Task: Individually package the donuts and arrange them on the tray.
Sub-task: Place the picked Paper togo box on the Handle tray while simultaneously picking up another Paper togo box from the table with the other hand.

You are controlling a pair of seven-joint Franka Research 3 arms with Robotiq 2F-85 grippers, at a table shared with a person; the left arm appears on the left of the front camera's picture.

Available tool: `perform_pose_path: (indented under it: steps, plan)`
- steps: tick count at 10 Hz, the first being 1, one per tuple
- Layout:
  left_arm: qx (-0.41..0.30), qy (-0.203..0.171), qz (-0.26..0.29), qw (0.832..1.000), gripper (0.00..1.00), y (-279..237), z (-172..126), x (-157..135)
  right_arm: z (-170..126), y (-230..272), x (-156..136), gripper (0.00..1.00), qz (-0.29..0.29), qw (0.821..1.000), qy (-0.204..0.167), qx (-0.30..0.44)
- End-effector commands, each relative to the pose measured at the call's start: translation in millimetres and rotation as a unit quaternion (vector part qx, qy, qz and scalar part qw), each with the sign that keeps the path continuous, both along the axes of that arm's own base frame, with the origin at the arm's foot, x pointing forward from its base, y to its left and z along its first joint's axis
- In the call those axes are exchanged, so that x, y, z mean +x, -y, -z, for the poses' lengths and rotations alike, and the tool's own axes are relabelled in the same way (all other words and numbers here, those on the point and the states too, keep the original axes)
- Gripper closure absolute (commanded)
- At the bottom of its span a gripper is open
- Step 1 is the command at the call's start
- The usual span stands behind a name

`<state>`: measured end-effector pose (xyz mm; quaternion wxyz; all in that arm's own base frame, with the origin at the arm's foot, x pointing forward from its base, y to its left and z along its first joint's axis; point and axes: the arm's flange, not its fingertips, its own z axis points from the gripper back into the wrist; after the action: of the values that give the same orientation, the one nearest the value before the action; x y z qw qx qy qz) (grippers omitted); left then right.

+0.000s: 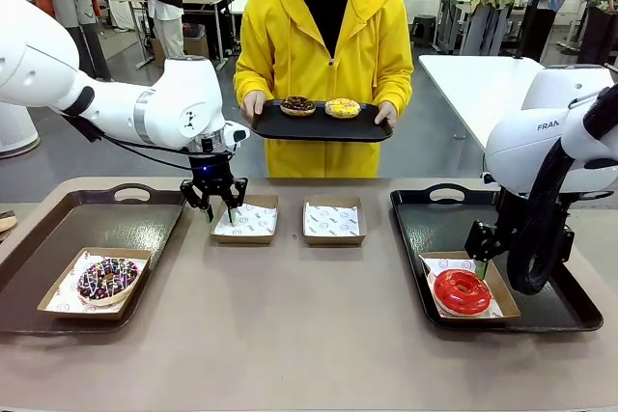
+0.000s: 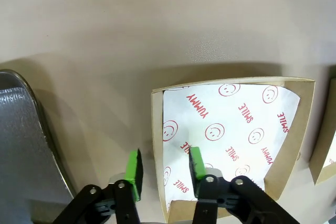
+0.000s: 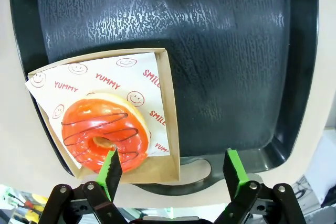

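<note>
Left end effector (image 2: 165, 155), narrowed, straddles the paper-lined brown cardboard box's (image 2: 236, 124) wall; right end effector (image 3: 172, 156), spread wide, hangs beside the glossy red ring donut (image 3: 102, 135).

Glossy red ring donut (image 1: 462, 291) with dark drizzle lines; chocolate ring donut (image 1: 106, 279) with white and pink sprinkles; white paper liner (image 2: 231, 124) printed with red smileys; black pebbled plastic tray (image 3: 210, 51); plain beige desk (image 1: 309, 335).

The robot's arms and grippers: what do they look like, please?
The left arm and right arm are white with dark joints. The left gripper and right gripper are black with green pads. A black ribbed hose trails the right arm.
</note>
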<state>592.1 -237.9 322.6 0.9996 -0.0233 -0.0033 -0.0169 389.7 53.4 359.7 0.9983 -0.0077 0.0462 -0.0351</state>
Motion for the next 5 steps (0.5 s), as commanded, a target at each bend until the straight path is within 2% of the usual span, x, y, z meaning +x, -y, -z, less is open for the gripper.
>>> perform_pose_path:
  steps: [1, 2, 5]
  plan:
    - [0.018, 0.001, -0.006, 1.000, 0.93, 4.5, -2.5, 3.7, -4.0, 3.1, 1.0, 0.00, 0.004, 1.000, -0.003, 0.008]
    - [0.017, -0.001, -0.007, 1.000, 1.00, 4.5, -2.8, 3.6, -4.2, 3.6, 0.8, 0.00, 0.005, 1.000, -0.002, 0.009]
    - [0.019, -0.004, -0.009, 1.000, 1.00, 4.8, -3.5, 3.5, -6.1, 6.9, -1.2, 0.00, 0.008, 1.000, 0.002, 0.014]
